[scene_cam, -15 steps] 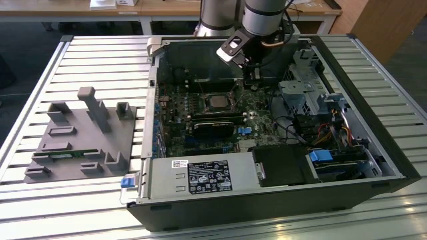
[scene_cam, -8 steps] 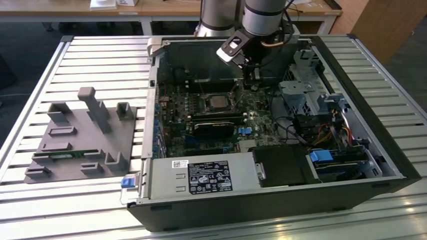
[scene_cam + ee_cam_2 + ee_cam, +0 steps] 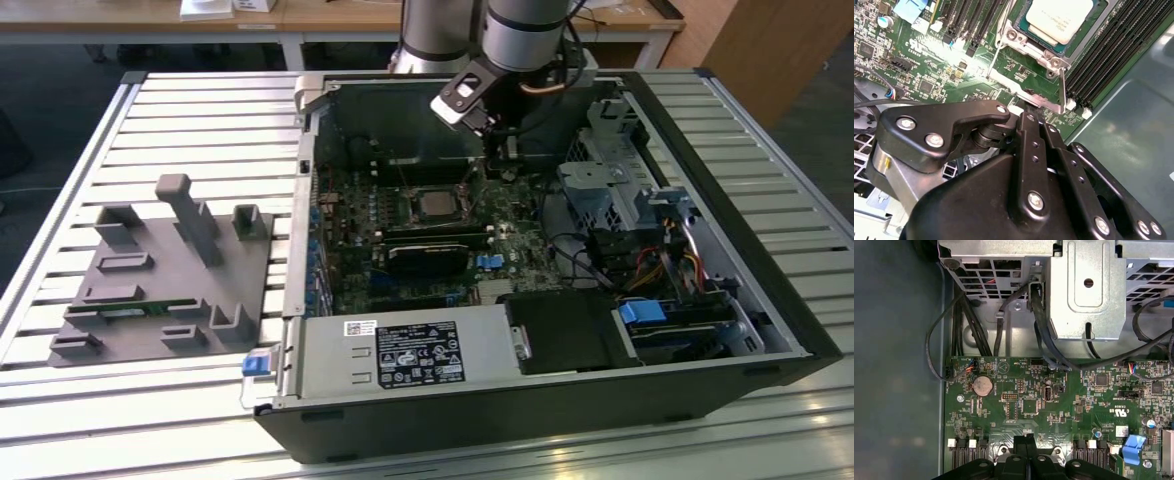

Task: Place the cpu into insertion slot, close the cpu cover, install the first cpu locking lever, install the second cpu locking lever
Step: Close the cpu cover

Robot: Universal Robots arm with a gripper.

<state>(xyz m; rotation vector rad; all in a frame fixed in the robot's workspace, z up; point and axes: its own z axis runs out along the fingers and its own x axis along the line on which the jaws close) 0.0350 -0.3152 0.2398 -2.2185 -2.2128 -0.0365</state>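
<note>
The open computer case (image 3: 534, 400) lies on its side so the arm can come down onto the motherboard (image 3: 1064, 400). The gripper (image 3: 1023, 111) hangs low over the board. Its black fingers (image 3: 1030, 145) are pressed together with no gap showing; whether anything thin is pinched at the tips I cannot tell.

Just ahead of the fingertips sits the insertion slot (image 3: 408, 205). The cpu (image 3: 1061, 17) already lies in it, silver top up, and the cpu cover (image 3: 1031, 50) lies flat around it as a frame — likely down so the levers can clamp it. One locking lever (image 3: 997, 52) runs along the socket side farther from the tips, and the other lever (image 3: 1062, 85) stands close beside them. I cannot tell whether either is hooked.

The second wrist view shows the socket and both levers. The first wrist view looks past the gripper (image 3: 1026, 445) to the drive cage (image 3: 1084, 290) and cables beyond — no socket there. The exterior view gives the overall layout.
</note>
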